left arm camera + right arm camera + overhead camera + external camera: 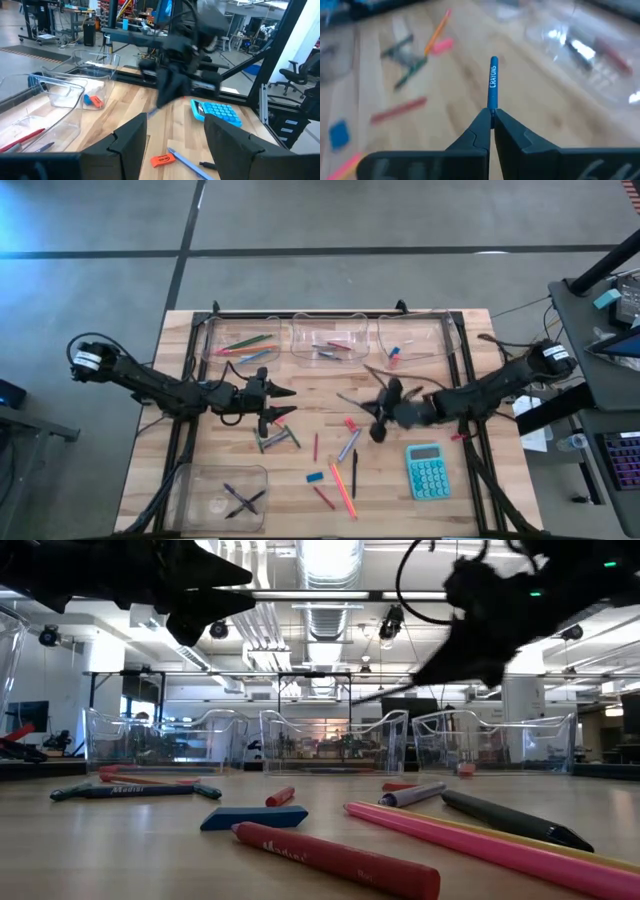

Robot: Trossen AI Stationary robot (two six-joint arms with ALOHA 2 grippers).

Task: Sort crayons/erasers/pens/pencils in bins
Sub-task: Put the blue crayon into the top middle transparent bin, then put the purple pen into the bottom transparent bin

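Right pincer (491,116) is pinching a blue crayon (493,82) above the surface (230,445) | left pincer (281,402) is hovering spread near mid-surface, gripping nothing.

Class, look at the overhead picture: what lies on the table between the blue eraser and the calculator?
In the high view, between the blue eraser and the calculator lie an orange pencil and a black pen.

Your right gripper (491,116) hangs above the table's centre, pinched closed, pointing toward nine o'clock. Your left gripper (283,402), fingers spread, points toward three o'clock.
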